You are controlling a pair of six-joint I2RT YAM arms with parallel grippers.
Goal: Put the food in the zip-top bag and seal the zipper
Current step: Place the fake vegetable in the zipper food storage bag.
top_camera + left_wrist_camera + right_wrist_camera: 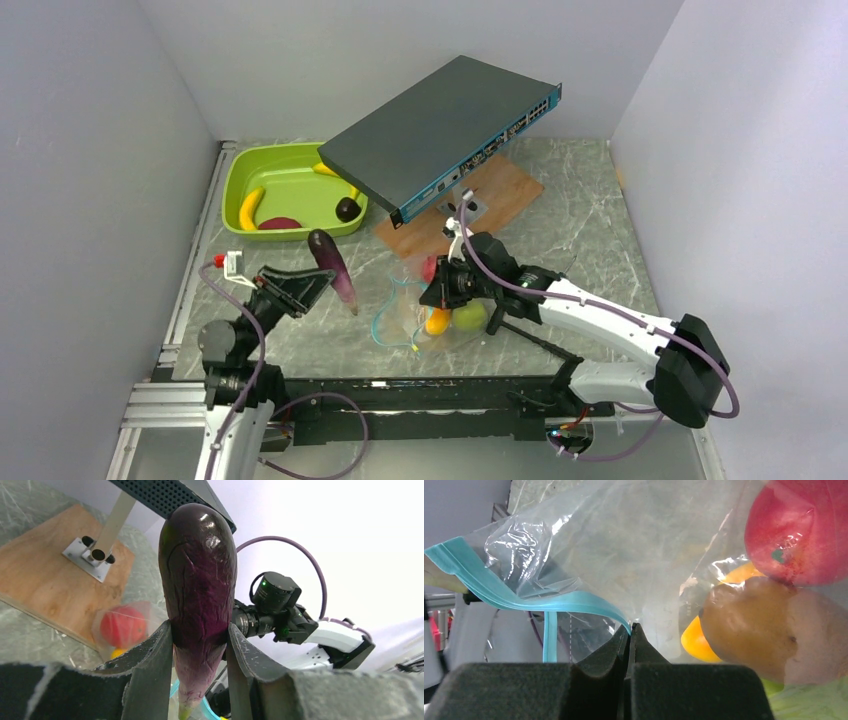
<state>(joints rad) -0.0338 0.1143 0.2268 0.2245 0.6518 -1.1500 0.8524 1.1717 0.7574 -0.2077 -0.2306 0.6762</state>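
My left gripper (322,283) (200,645) is shut on the purple eggplant (334,268) (198,590), holding it above the table, left of the bag. The clear zip-top bag (425,312) (634,565) lies at the table's middle with its mouth facing left. Its teal zipper (384,322) (519,597) gapes open. My right gripper (447,290) (629,632) is shut on the bag's zipper edge. Inside the bag are a red apple (430,268) (801,532), an orange (438,320) (696,640), a green apple (470,317) and a brownish fruit (764,625).
A lime-green tray (240,185) at the back left holds yellow bananas (250,207), a dark-red piece (279,224) and a dark round piece (347,209). A black network switch (440,135) stands raised on a post over a wooden board (500,195).
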